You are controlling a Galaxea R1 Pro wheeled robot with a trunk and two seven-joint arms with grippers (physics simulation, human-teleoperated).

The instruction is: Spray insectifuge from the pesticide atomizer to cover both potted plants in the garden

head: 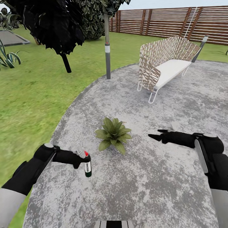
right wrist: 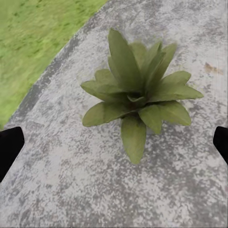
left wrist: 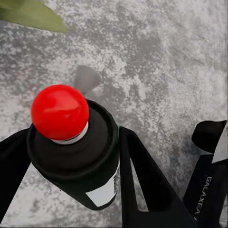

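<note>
The pesticide atomizer (head: pixel 87 165), a dark bottle with a white label band and a red top, hangs upright just above the paved patio (head: pixel 158 190). My left gripper (head: pixel 81 160) is shut on it. In the left wrist view the red top (left wrist: pixel 59 111) stands out between the two black fingers (left wrist: pixel 142 180). One potted plant (head: pixel 113 134), a low rosette of pointed green leaves, sits on the patio ahead and to the right of the bottle; its pot is hidden under the leaves. My right gripper (head: pixel 155 134) is open and empty, pointing at the plant (right wrist: pixel 137 99) from its right.
A woven swing bench (head: pixel 166 63) stands at the back right of the patio, with a grey pole (head: pixel 107 53) to its left. Grass (head: pixel 31 95) borders the patio on the left. A dark tree (head: pixel 53 25) and a brown slatted fence (head: pixel 171 20) lie beyond.
</note>
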